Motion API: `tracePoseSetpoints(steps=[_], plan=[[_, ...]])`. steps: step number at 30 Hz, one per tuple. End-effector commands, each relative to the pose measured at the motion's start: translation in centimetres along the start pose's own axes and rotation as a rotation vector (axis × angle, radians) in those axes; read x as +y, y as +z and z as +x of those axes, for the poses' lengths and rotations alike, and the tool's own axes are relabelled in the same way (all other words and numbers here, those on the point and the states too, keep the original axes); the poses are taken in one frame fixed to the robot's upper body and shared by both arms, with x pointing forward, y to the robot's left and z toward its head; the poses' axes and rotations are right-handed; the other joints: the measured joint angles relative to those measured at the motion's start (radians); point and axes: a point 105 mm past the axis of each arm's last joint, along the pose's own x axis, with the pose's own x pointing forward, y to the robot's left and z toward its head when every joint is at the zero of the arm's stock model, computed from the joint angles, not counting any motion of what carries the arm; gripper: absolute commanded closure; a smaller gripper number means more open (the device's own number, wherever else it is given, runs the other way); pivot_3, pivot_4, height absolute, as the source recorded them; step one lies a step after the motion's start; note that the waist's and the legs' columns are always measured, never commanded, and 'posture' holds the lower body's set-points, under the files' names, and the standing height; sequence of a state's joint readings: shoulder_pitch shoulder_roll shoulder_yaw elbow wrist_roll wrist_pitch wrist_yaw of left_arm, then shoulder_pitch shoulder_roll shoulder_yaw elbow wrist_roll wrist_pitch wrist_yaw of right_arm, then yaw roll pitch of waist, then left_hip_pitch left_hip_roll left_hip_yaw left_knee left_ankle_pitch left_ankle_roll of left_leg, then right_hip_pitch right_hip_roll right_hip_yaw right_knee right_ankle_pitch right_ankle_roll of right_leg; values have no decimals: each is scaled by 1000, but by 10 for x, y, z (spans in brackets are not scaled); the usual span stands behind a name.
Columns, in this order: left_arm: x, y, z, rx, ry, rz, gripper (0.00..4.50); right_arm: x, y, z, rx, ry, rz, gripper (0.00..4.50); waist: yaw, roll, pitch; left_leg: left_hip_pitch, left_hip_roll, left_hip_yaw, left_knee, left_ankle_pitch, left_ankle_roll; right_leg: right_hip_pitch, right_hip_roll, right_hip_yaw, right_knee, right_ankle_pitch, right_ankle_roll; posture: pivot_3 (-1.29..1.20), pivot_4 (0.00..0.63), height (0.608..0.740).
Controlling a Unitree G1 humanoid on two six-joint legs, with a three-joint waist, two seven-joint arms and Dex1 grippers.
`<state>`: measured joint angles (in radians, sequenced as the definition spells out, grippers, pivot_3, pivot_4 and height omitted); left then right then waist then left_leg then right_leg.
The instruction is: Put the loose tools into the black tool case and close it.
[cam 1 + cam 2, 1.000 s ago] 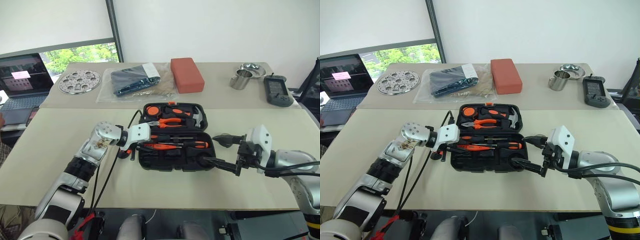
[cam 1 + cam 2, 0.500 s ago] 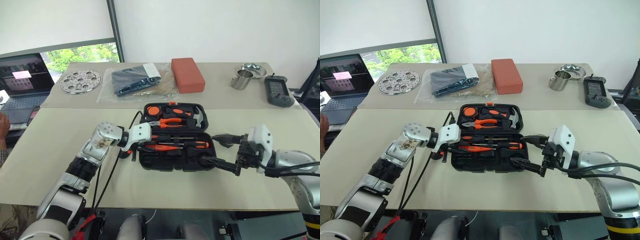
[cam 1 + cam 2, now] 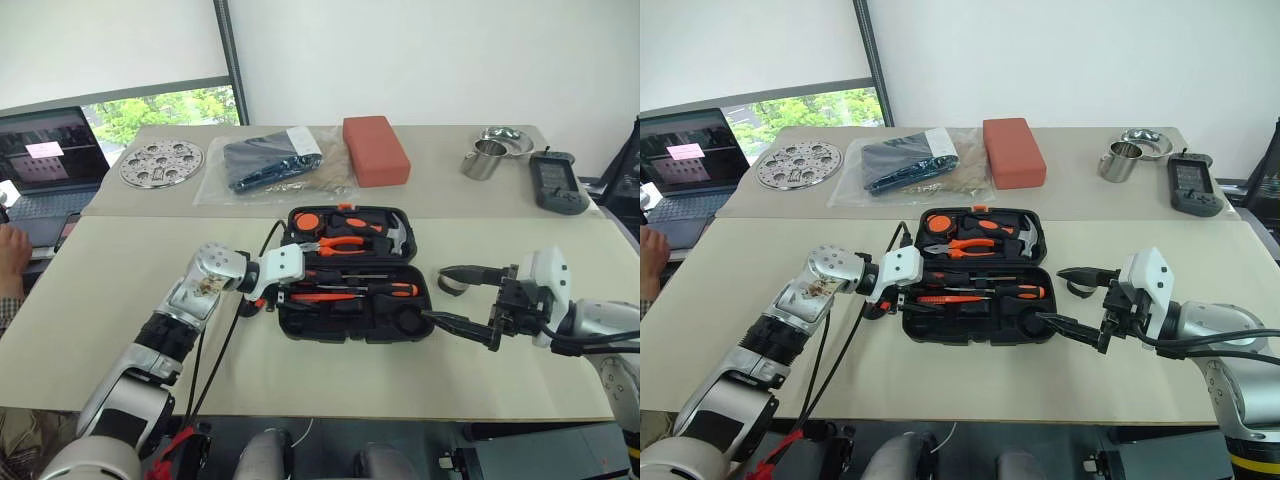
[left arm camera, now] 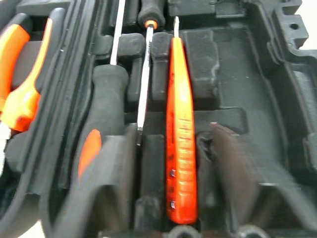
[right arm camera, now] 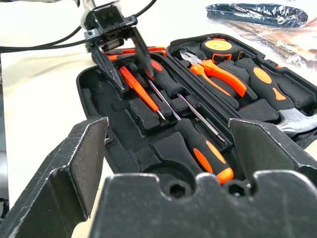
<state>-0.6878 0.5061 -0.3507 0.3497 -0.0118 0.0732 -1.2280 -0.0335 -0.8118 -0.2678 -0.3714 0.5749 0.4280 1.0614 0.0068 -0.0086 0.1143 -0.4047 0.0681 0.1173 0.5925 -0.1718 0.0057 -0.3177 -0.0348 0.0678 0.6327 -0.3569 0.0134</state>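
My left gripper (image 4: 168,163) stands apart, straddling the tester screwdriver (image 4: 179,129) lying in the open tool case (image 3: 355,318) mid-worktop; my right gripper (image 3: 455,297) gapes wide just beside the case's right end.

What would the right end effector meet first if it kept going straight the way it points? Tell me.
Probably the black tool case: the open right end effector points at its near right end, where the wrist view shows an empty round recess. Depth is unclear.

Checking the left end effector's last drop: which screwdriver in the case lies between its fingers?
The slim all-orange screwdriver; the other two have black handles with orange marks.
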Motion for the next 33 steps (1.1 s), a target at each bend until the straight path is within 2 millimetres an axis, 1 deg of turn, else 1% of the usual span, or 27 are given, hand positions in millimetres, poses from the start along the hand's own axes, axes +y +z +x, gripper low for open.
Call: tracePoseSetpoints(steps=[1, 3, 5, 8, 10, 11, 14, 16, 18, 19, 20, 21, 24, 26, 28, 29, 33], plan=[[15, 13, -10, -41, 82, 13, 20, -2, 13, -4, -34, -7, -42, 0, 2, 0, 0, 0, 0, 0, 0, 0, 0, 0, 0, 0, 0, 0, 0, 0, 150, 740], [20, 33, -21, -117, 95, 31, 20, -2, 13, -3, -33, -7, -41, 0, 2, 0, 0, 0, 0, 0, 1, 0, 0, 0, 0, 0, 1, 0, 0, 0, 150, 740], [20, 54, -31, -211, 88, 15, 20, -2, 13, -3, -33, -7, -41, 0, 1, 0, 0, -1, 0, 0, 1, 0, 0, -1, 0, 0, 1, 0, 0, 0, 150, 740], [17, 65, -36, -273, 75, -12, 20, -1, 13, -3, -34, -7, -41, 0, 2, 0, 0, -1, 0, -1, 1, 1, -1, -1, 0, 0, 1, 0, 0, 0, 150, 740], [21, 66, -34, -301, 119, -45, 536, -1, 13, -1, -38, -5, -41, 0, 3, 1, 0, -1, 0, -1, 1, 1, -1, 0, 0, 0, 1, 0, 0, 0, 150, 740], [26, 62, -31, -288, 159, -53, 731, -1, 13, 0, -40, -4, -41, 0, 4, 0, 0, -1, 0, -1, 1, 1, -1, 0, 0, 0, 1, 0, 0, 0, 150, 740], [33, 54, -21, -275, 253, -88, 1881, -1, 14, 1, -43, -3, -43, 0, 4, 0, 0, -1, 0, -1, 2, 1, -1, 0, 0, 0, 1, 0, 0, 0, 150, 740], [28, 54, -15, -295, 258, -121, 2626, 0, 14, 1, -43, -4, -43, 0, 2, 0, 0, -1, 0, -1, 2, 1, -1, 0, 0, 0, 1, 0, 0, 0, 150, 740], [28, 46, -11, -274, 304, -141, 3431, 0, 14, 0, -43, -5, -43, 0, 1, 0, 0, -1, 0, -1, 2, 1, -1, 0, 0, 0, 1, 0, 0, 0, 150, 740], [30, 41, -9, -258, 341, -164, 3722, 1, 14, 0, -44, -5, -42, 0, 2, 0, 0, -1, 0, -1, 2, 1, -1, 0, 1, 0, 1, 0, 0, 0, 150, 740], [31, 37, -8, -247, 381, -186, 4152, 1, 14, 0, -44, -6, -42, 0, 2, 0, 0, -1, 0, -1, 2, 1, -1, 0, 1, 0, 1, 0, 0, 0, 150, 740], [31, 36, -6, -250, 415, -218, 4470, 2, 13, 0, -43, -7, -42, 0, 3, 0, 0, -1, 0, -1, 2, 1, -2, 0, 1, 0, 1, 0, 0, 0, 150, 740], [20, 38, 1, -287, 477, -338, 4470, 4, 13, -1, -44, -19, -38, 0, 4, 0, 0, -1, 0, -1, 2, 1, -2, 0, 1, 1, 1, 0, 0, 0, 150, 740], [6, 40, 6, -291, 446, -364, 4470, 4, 12, -1, -44, -23, -36, 0, 4, 0, 0, -1, 0, -1, 2, 1, -2, 0, 0, 1, 1, 0, 0, 0, 150, 740], [-3, 40, 9, -285, 426, -375, 4470, 5, 12, -2, -44, -24, -35, 0, 4, 0, 0, -1, 0, -2, 2, 2, -2, 0, 0, 1, 1, 0, 0, 0, 150, 740], [-6, 37, 10, -270, 431, -383, 4470, 6, 12, -2, -44, -25, -34, 0, 4, 0, 0, -1, 0, -2, 2, 2, -3, 0, 1, 1, 1, 0, 0, 0, 150, 740], [-9, 30, 10, -241, 479, -418, 4470, 7, 12, -2, -45, -27, -32, 0, 2, -1, 1, 0, 0, -2, 2, 2, -3, 1, 1, 1, 1, 0, 0, 0, 150, 740]])
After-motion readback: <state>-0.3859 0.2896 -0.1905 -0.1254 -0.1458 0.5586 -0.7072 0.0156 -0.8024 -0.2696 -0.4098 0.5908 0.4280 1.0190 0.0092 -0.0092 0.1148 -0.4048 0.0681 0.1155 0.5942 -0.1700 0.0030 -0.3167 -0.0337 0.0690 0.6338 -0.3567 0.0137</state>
